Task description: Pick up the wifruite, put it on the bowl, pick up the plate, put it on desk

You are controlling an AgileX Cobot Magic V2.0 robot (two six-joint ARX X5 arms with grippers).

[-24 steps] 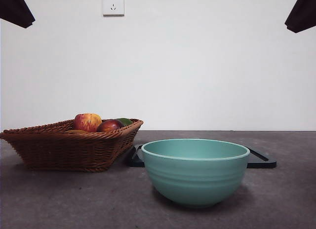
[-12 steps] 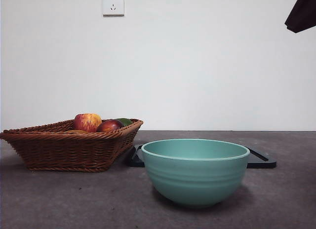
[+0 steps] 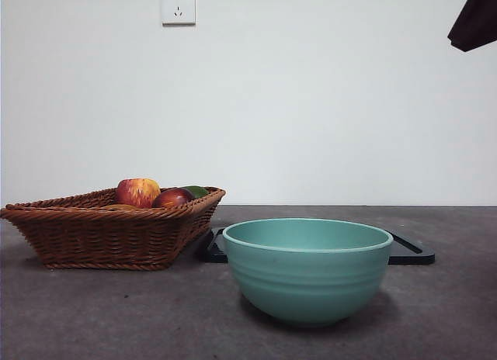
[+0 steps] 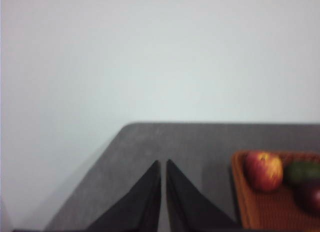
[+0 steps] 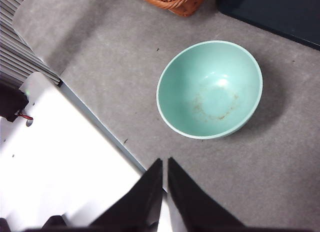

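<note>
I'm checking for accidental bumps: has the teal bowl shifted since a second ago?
No. In the front view the teal bowl sits at the same spot against the dark tray behind it and the wicker basket.

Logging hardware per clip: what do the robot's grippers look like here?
Both wrist views show the same design. The left gripper and the right gripper each have two matte black jaws, wedge-shaped and tapering to pointed tips. No markings or cables show on them. In the front view only a dark tip appears at a top corner.
</note>
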